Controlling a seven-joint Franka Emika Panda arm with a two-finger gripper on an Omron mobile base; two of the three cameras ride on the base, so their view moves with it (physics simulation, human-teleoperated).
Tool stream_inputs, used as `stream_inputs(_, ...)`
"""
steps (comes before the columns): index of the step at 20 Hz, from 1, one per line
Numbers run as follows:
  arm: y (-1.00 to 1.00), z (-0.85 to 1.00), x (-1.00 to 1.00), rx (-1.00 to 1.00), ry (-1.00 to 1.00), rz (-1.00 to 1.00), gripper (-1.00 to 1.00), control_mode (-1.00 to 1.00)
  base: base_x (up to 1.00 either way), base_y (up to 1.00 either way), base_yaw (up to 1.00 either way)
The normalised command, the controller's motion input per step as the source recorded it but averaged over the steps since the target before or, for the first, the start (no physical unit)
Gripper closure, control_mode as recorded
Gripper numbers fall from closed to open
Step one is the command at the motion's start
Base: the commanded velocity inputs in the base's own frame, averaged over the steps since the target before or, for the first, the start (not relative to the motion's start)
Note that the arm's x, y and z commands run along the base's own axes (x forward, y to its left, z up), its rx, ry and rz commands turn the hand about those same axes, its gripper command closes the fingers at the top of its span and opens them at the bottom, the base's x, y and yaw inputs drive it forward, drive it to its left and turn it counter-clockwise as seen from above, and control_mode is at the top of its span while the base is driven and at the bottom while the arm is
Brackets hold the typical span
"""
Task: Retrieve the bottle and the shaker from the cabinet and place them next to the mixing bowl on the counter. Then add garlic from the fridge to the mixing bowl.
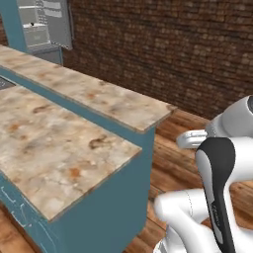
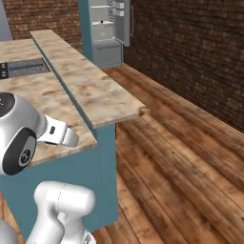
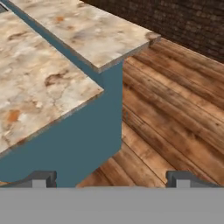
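My gripper [image 3: 111, 178] is open, its two dark fingertips [image 3: 41, 178] standing far apart with nothing between them. It hangs off the end of the marbled counter [image 3: 39, 83], looking at the counter's corner and its teal side. The counter [image 1: 54, 138] runs in two levels, a lower slab and a raised bar [image 2: 90, 90]. At its far end stands the fridge [image 2: 107, 33], teal outside and pale grey inside, with its door swung open [image 1: 37, 37]. The bottle, the shaker, the cabinet and the mixing bowl are out of view.
A grey panel [image 2: 24, 69] is set into the lower counter slab at the far left. Brown wooden floor [image 2: 181, 152] stretches to the right of the counter up to a dark brick wall [image 1: 163, 44]. My white arm [image 1: 217, 188] fills the near foreground.
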Motion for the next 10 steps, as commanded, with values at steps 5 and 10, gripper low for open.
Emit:
stream_inputs(5,0.0,0.0,0.0,0.0,0.0,0.0,-1.0,1.0,0.12,-1.0,0.07)
stream_inputs(10,0.0,0.0,0.0,0.0,0.0,0.0,-1.0,1.0,0.2,-1.0,0.1)
